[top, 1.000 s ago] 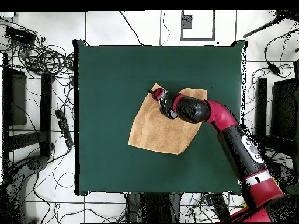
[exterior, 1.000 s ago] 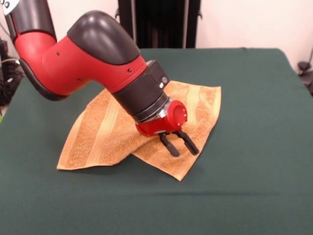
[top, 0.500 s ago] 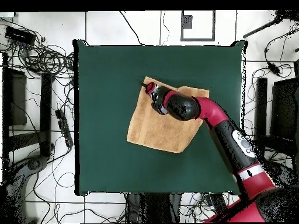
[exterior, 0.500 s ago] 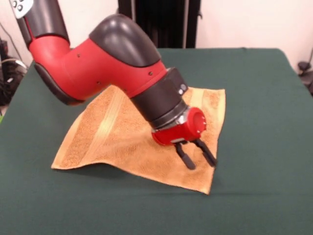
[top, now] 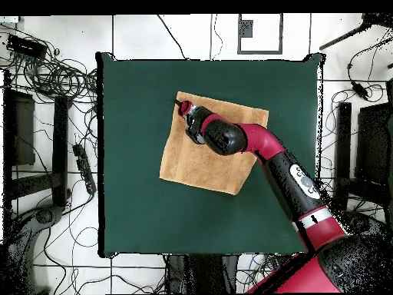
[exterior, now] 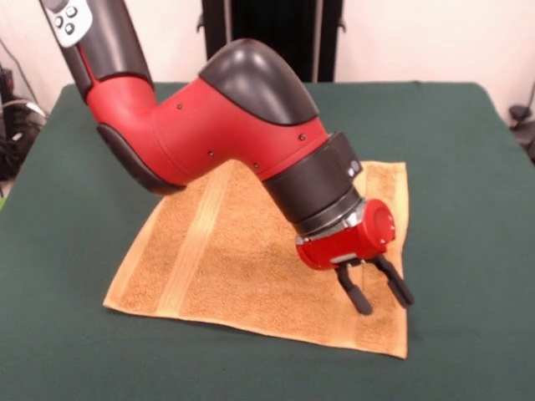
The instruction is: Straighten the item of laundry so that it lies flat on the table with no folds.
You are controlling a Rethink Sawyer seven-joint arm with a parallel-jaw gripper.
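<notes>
The orange-tan towel (exterior: 234, 259) lies spread open on the dark green table (exterior: 468, 167), with a paler band down its left part. No fold shows; the arm hides its middle and far part. My gripper (exterior: 380, 296) is open, its two black fingers apart and pointing down onto the towel close to its near right corner. I cannot tell whether the tips press the cloth. In the overhead view the towel (top: 192, 163) is a flat four-sided shape on the table (top: 138, 92), and the gripper (top: 184, 108) is at its upper left corner.
The red and black arm (exterior: 217, 125) reaches low across the towel from the far left. A black stand (exterior: 267, 33) is behind the table. Cables and dark equipment (top: 54, 77) lie on the floor around the table.
The gripper has swept toward the near right in the front view, and the towel's near corner went with it. The fold in the towel has opened out and it lies flatter.
</notes>
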